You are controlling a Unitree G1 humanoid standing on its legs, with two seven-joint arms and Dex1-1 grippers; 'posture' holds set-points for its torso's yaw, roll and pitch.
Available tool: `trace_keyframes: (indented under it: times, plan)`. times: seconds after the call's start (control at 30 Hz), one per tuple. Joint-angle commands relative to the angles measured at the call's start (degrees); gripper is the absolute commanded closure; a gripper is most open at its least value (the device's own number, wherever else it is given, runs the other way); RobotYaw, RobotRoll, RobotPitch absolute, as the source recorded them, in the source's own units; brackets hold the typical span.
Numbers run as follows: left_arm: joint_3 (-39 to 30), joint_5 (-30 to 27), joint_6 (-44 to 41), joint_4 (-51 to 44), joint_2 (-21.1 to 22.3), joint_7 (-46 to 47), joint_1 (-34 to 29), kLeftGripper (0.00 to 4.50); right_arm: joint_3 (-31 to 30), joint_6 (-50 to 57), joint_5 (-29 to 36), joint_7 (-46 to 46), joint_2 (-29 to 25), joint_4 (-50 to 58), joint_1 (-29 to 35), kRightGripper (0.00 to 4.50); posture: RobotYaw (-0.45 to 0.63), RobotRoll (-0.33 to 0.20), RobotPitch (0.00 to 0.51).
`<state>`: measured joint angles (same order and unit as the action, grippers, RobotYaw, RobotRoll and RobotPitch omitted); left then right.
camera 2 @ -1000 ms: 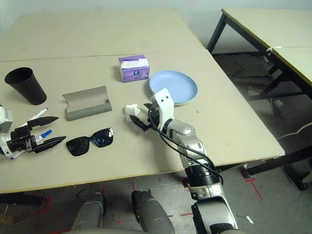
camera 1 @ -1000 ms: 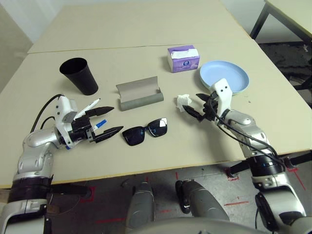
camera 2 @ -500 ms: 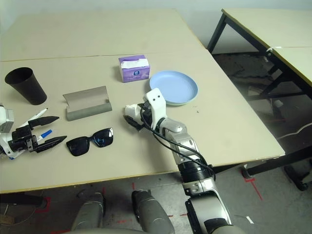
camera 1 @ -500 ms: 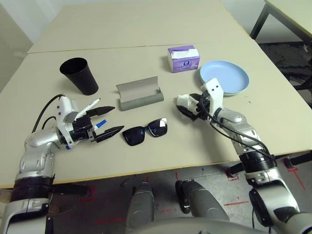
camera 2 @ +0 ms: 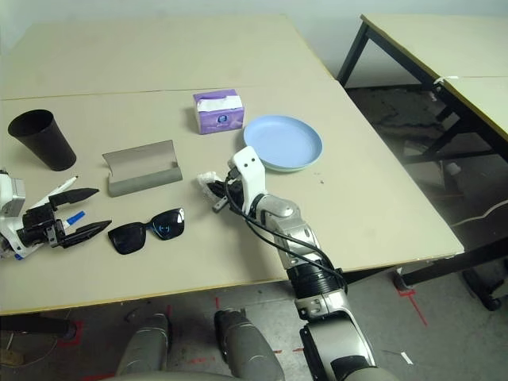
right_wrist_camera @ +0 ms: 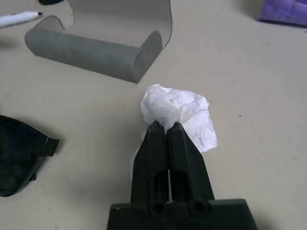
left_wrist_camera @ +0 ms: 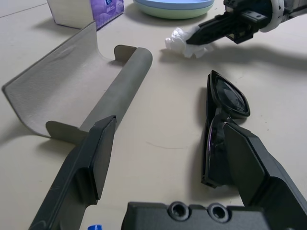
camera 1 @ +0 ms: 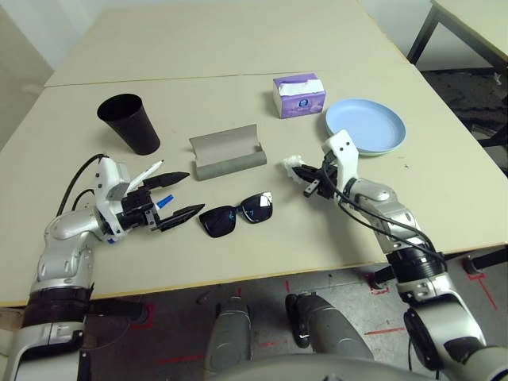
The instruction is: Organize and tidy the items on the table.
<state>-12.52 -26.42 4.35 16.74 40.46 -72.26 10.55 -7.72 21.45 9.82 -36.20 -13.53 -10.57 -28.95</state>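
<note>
Right gripper (right_wrist_camera: 164, 125): I see its fingers pinched together on the tissue (right_wrist_camera: 178, 109).
Tissue: on the table (camera 1: 238, 48), between glasses case (camera 1: 227, 155) and plates (camera 1: 367, 127).
Left gripper (camera 1: 176, 196): fingers spread apart, empty, beside the sunglasses (camera 1: 236, 213).

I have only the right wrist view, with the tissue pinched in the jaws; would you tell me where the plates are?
Observer: The blue plate, stacked on a green plate, lies just beyond the right gripper, slightly to its right.
Operator: Thank you. Is the left gripper free?
Observer: Yes, the left gripper holds nothing; its jaws are open, pointing toward the sunglasses.
Operator: And the cup?
Observer: The black cup stands upright at the far left, beyond that gripper.
</note>
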Motion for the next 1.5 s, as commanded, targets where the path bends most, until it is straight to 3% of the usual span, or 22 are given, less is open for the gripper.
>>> trace_keyframes:
  times: [0.03,0.17,0.27,0.4,0.5,0.6,0.73,0.93,1.1,1.27,1.37,1.5]
  plan:
    - [1.07,1.27,0.9,1.32,-0.56,-0.13,0.42,0.0,4.23,2.93,2.48,1.28,-1.21,2.0,-4.09,4.46,-0.03,0.0,0.158]
    - [1.46,1.82,1.23,1.87,-0.95,-0.43,0.98,0.0,9.53,6.08,4.57,2.31,-4.93,0.98,-12.02,4.46,-0.03,0.0,0.158]
    - [1.51,2.0,1.46,2.19,-1.12,-0.45,1.15,0.0,11.76,5.14,2.75,2.34,-10.39,-5.62,-17.59,4.46,-0.03,0.0,0.157]
    - [1.46,2.16,1.7,2.34,-1.28,-0.42,1.08,0.0,9.82,0.17,-2.99,2.15,-17.14,-19.13,-20.48,4.46,-0.02,0.0,0.156]
    - [1.36,2.22,1.84,2.48,-1.29,-0.38,1.03,0.0,8.21,-3.28,-6.53,2.8,-19.25,-28.39,-22.43,4.46,-0.02,0.0,0.158]
    - [1.13,2.13,1.92,2.35,-1.18,-0.32,0.73,0.0,7.78,-4.76,-8.41,4.16,-19.25,-31.99,-24.08,3.78,-0.01,0.0,0.158]
    - [0.84,2.05,1.95,2.21,-1.07,-0.15,0.3,0.0,8.99,-3.62,-7.92,4.71,-18.36,-30.79,-25.04,2.37,-0.01,0.0,0.16]
    - [1.05,2.15,1.93,2.7,-1.02,-0.3,0.72,0.0,13.04,6.47,-3.12,3.16,-20.22,-17.87,-25.32,0.18,-0.03,0.0,0.161]
    - [1.33,2.35,2.13,3.98,-0.8,-1.02,1.89,0.0,14.87,21.79,3.43,-1.87,-25.43,-0.16,-22.92,0.08,-0.05,0.0,0.164]
    - [0.83,2.03,2.3,6.88,-0.24,-2.19,3.88,0.0,10.47,43.58,10.65,-5.79,-31.68,20.16,-22.09,0.08,-0.1,0.0,0.163]
    - [1.24,2.44,2.58,8.49,0.01,-3.15,5.12,0.0,1.31,55.63,14.69,-6.61,-31.5,30.72,-26.33,0.08,-0.11,0.0,0.163]
    - [1.54,2.91,2.73,9.92,0.02,-3.77,6.66,0.0,-14.4,55.95,15.61,-11.16,-32.66,39.16,-32.26,0.08,-0.13,0.0,0.163]
